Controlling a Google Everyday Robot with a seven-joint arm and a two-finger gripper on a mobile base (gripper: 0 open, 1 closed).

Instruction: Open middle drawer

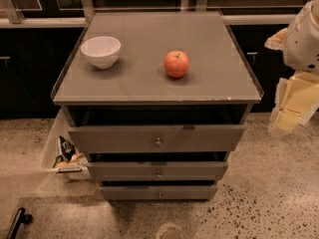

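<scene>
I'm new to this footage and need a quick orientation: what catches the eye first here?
A red apple and a white bowl sit on the grey cabinet top. Below, the top drawer sits shut above the middle drawer. The claw hangs at the right edge, away from the cabinet.

We'd call this an office kitchenette or some test kitchen: speckled stone floor (279, 183), dark cabinets (30, 73) along the back, and a grey drawer unit (157, 138) whose counter (149, 86) carries a white bowl (100, 51) and an apple (177, 63). All of that sits left of the jaws, which hang at the right edge beside the counter's corner.
</scene>
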